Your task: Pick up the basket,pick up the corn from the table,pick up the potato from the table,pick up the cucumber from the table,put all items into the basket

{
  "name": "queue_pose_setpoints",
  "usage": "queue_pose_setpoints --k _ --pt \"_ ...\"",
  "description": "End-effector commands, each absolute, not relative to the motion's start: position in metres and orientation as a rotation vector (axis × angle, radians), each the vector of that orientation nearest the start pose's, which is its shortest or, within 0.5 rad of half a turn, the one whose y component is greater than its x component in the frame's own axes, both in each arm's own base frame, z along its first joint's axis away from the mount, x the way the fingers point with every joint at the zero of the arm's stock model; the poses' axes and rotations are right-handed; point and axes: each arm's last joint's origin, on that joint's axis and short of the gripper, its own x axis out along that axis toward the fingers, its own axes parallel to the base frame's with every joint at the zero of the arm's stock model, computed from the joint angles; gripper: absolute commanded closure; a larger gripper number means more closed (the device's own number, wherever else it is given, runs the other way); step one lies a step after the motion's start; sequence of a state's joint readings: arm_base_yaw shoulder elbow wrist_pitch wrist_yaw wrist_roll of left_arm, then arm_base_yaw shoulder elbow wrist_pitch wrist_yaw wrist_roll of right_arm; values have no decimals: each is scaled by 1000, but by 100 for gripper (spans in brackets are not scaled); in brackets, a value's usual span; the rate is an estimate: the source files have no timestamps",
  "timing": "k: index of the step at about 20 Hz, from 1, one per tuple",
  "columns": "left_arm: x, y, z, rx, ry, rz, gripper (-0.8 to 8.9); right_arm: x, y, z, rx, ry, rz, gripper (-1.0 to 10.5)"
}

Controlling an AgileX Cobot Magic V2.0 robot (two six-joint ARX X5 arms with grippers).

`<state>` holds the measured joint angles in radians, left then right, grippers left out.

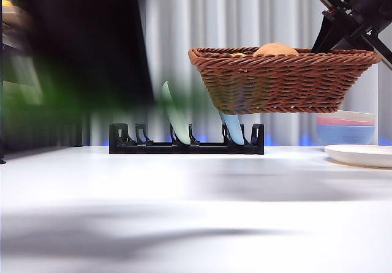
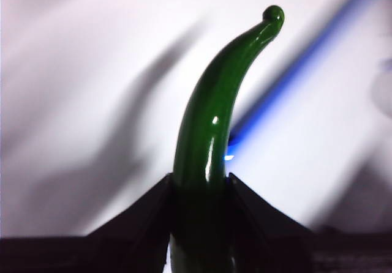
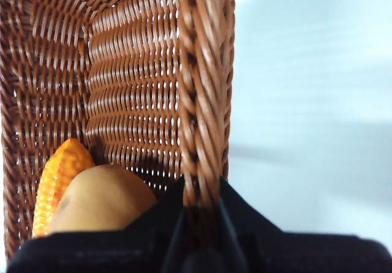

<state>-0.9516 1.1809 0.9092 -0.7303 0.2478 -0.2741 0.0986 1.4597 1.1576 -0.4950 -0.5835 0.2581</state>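
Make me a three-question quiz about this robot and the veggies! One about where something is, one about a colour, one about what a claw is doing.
1. Where is the potato?
A. In the basket
B. On the table
C. In the black rack

2. What colour is the vegetable in the left gripper?
A. Orange
B. Dark green
C. Tan

3. What is the right gripper doing?
A. Hanging open
B. Holding the corn
C. Clamped on the basket's rim

Answers:
1. A: the right wrist view shows the potato lying beside the corn inside the basket.
2. B: the left wrist view shows the shiny dark green cucumber between the jaws.
3. C: the jaws pinch the braided rim, and in the front view the basket hangs above the table.
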Motion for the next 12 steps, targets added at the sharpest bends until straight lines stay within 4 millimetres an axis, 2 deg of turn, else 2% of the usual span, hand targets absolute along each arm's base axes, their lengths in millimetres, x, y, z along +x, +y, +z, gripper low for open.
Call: queue_pose_setpoints --k 1,4,6,7,9,11,12 --pt "106 -164 309 -32 931 -992 822 305 48 288 438 855 560 963" --pt "107 -154 375 -116 571 -922 822 302 59 287 427 882 587 963" --pt "122 -161 403 -70 434 -866 822 299 70 286 411 899 621 963" --pt "134 -168 411 -41 412 -828 822 298 77 286 401 904 639 963" --pt "165 -183 413 14 431 -758 822 295 89 286 386 915 674 963" --pt "202 -199 399 38 498 -693 822 291 98 286 373 924 704 963" --pt "220 -208 385 54 547 -663 822 289 104 286 365 931 720 963"
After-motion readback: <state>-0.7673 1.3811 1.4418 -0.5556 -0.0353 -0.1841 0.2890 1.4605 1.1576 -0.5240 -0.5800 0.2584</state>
